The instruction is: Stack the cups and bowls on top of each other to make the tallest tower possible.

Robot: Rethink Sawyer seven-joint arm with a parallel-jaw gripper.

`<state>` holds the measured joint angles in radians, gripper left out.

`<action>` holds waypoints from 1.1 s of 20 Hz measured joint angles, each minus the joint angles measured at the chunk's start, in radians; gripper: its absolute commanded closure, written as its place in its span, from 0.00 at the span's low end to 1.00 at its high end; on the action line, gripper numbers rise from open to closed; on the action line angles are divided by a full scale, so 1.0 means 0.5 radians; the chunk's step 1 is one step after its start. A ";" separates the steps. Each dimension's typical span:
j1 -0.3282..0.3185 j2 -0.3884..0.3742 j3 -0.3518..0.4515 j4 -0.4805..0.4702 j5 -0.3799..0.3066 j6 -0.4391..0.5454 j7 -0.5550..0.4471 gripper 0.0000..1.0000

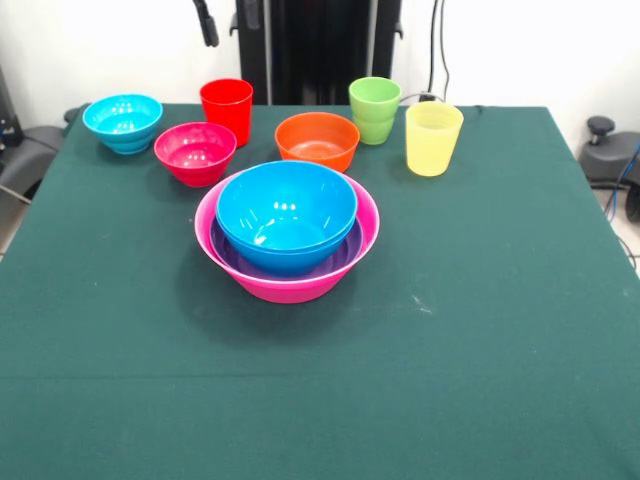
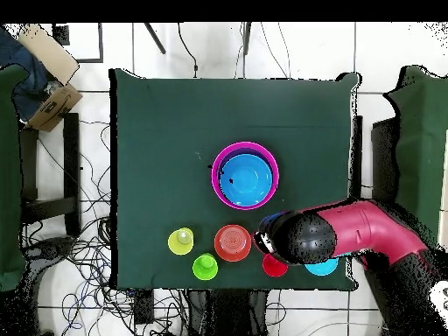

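Tower (image 1: 287, 232) at the centre of the green table (image 1: 480, 330): the largest pink bowl (image 1: 290, 285) serves as outermost base, the wide purple bowl (image 1: 340, 255) nests inside it, and two blue bowls sit uppermost, an order of decreasing width that keeps the pile seated low and stable. Two nested blue bowls can be made out in the front view. The unstacked pieces stand in a row along the robot's side of the table, each apart from its neighbours: cyan bowl (image 1: 123, 121), magenta-red bowl (image 1: 195, 152), red cup (image 1: 227, 108), orange bowl (image 1: 317, 140), green cup (image 1: 375, 109) and yellow cup (image 1: 433, 137). This spacing plausibly leaves room around each rim for a grasp. In the overhead view the red arm (image 2: 367, 229) reaches in from the side, its dark wrist housing over the magenta-red bowl's place, so that bowl and the gripper beneath are hidden; the front view shows a dark part of the arm (image 1: 206, 22) at the top edge. The gripper is wide open and holding nothing. By judgement, the small bowls are likely next, the narrow cups last.
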<state>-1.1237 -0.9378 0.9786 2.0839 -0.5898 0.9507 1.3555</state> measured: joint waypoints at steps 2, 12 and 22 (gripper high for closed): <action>0.023 -0.008 -0.008 0.011 0.003 -0.019 0.000 0.00; 0.268 -0.088 -0.132 0.091 0.007 -0.201 0.109 0.00; 0.426 -0.094 -0.282 0.110 0.001 -0.347 0.255 0.00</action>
<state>-0.9109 -0.9845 0.8378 2.1389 -0.5893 0.7774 1.4831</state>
